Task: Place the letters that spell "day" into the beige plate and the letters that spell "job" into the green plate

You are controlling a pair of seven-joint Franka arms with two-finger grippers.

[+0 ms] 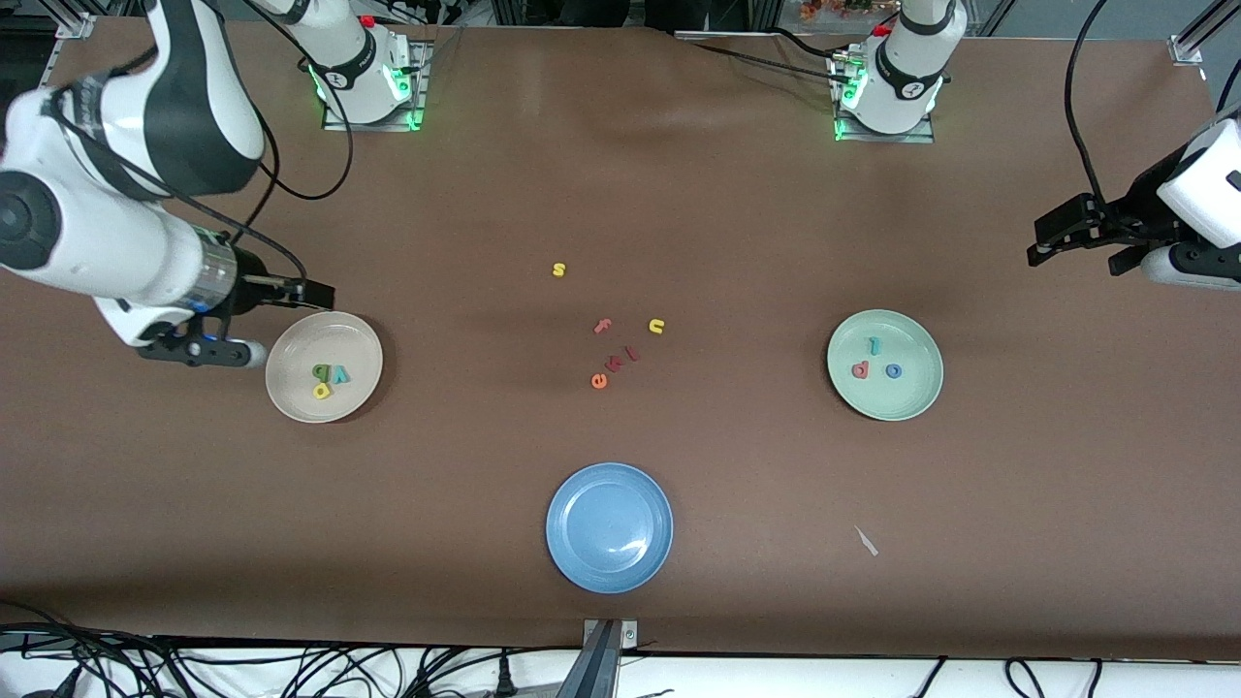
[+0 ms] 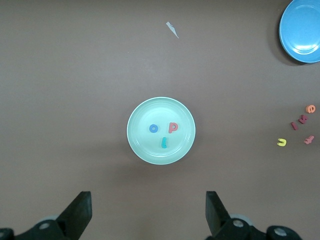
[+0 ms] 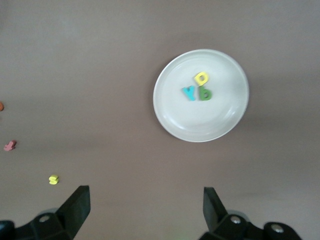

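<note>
Nearest the front camera sits the blue plate (image 1: 609,526), bare on the brown tabletop (image 1: 436,504), with a small pale scrap (image 1: 866,541) lying off toward the left arm's end.

A step farther, two plates share roughly one line. Toward the right arm's end, the beige plate (image 1: 324,366) carries all three "day" letters in a tight bunch: the dark green "d" (image 1: 321,371), the yellow "a" (image 1: 322,391) just nearer the camera and touching it, and the teal "y" (image 1: 340,373) pressed alongside the "d". Toward the left arm's end, the green plate (image 1: 884,364) holds the "job" set, spaced apart: the pinkish-red "b" (image 1: 860,368), the blue "o" (image 1: 893,370), and the teal "j" (image 1: 874,344) a little farther from the camera than those two.

Between the two plates, mid-tabletop, a loose cluster of leftovers: the orange "e" (image 1: 599,381), two small red letters (image 1: 621,359) beside it, then the pink "f" (image 1: 602,327) and the yellow "u" (image 1: 656,326). Farther still, alone, the yellow "s" (image 1: 558,269).

The right end effector (image 1: 315,292) hangs at the beige plate's farther rim, fingers spread wide and gripping nothing. The left end effector (image 1: 1042,240) waits out over the tabletop's edge at the left arm's end, well apart from the green plate, also released and empty.
</note>
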